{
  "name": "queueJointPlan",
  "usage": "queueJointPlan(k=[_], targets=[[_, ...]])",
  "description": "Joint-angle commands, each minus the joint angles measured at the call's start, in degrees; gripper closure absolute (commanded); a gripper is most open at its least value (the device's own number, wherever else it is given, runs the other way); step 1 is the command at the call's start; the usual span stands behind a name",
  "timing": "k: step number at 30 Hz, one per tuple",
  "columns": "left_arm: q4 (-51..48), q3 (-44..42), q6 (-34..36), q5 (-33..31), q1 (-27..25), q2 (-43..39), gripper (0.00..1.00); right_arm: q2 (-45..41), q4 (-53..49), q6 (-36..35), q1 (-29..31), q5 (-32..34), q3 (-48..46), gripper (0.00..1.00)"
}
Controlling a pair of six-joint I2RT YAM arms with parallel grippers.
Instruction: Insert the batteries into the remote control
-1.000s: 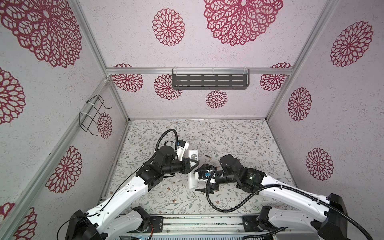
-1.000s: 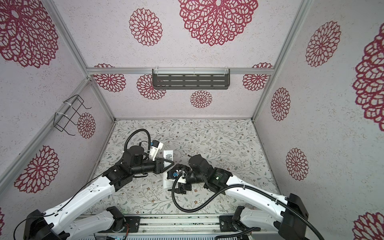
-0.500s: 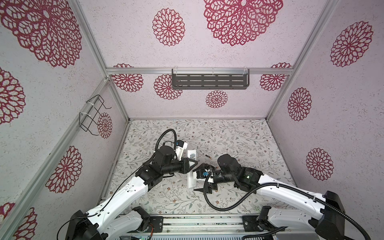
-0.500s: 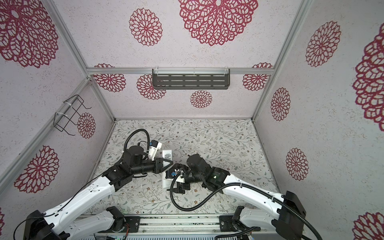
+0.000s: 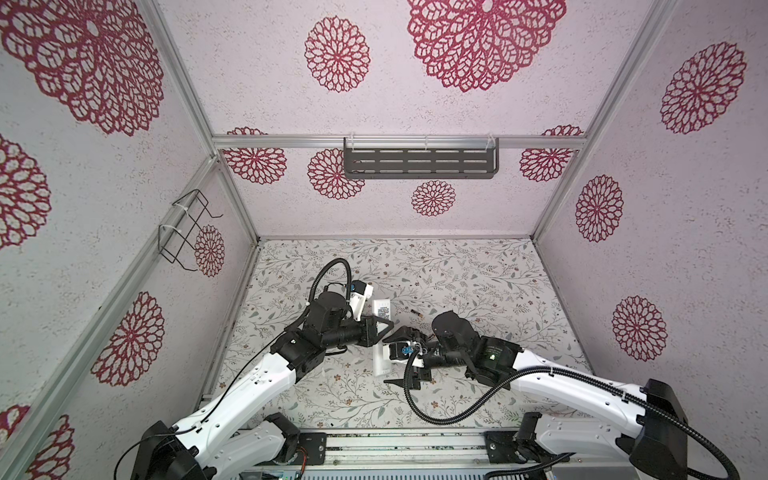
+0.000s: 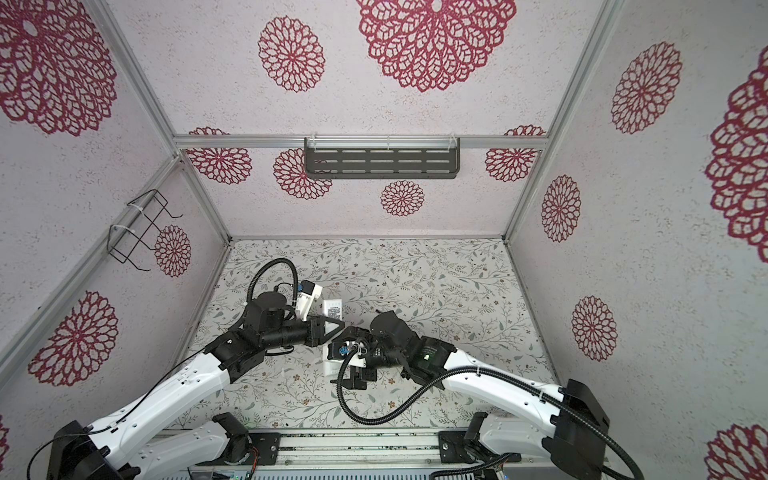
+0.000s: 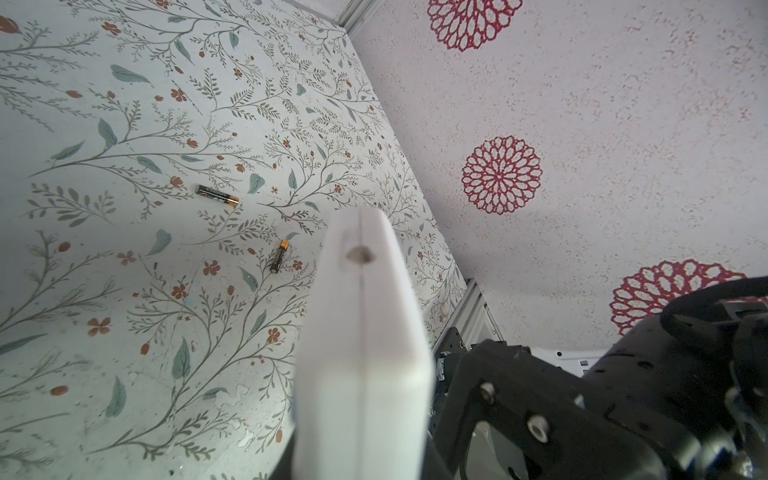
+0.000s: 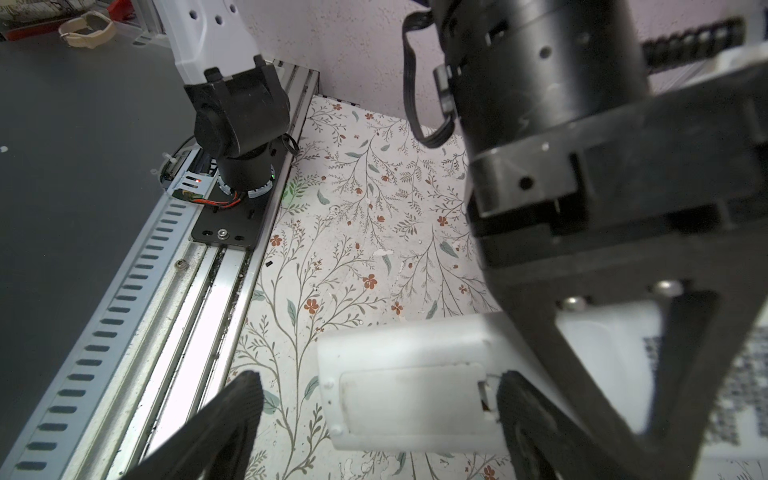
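Clamping the remote control mid-body, my left pincer is holding plastic I am judging light, stiff and slippery. My right pincer is gaping empty around the remote's battery cover.

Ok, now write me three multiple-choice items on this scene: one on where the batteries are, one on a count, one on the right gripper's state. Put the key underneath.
1. Where are the batteries?
A. loose on the table
B. on the wall shelf
C. in the wire basket

2. How many batteries show in the left wrist view?
A. one
B. two
C. three

3. At the remote, the right gripper is:
A. shut on it
B. shut on a battery
C. open, one finger on each side of its end

Key
1 A: both lie flat on the flowered surface, apart from each other.
2 B: two dark cylinders with gold ends show there.
3 C: in the right wrist view the fingers stand wide apart with the remote's end between them.
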Motion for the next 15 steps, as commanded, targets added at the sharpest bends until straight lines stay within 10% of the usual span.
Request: queueJointPlan(k=[1, 15], targets=[[4.8, 0.2, -0.8, 4.1, -0.5, -1.9, 0.99, 0.9, 2.2, 1.2, 0.1, 1.8, -0.6, 0.09], [4.3, 0.0, -0.4, 4.3, 1.0, -2.9, 0.99, 4.2, -9.8, -0.2, 1.3, -3.3, 2.4, 0.17]])
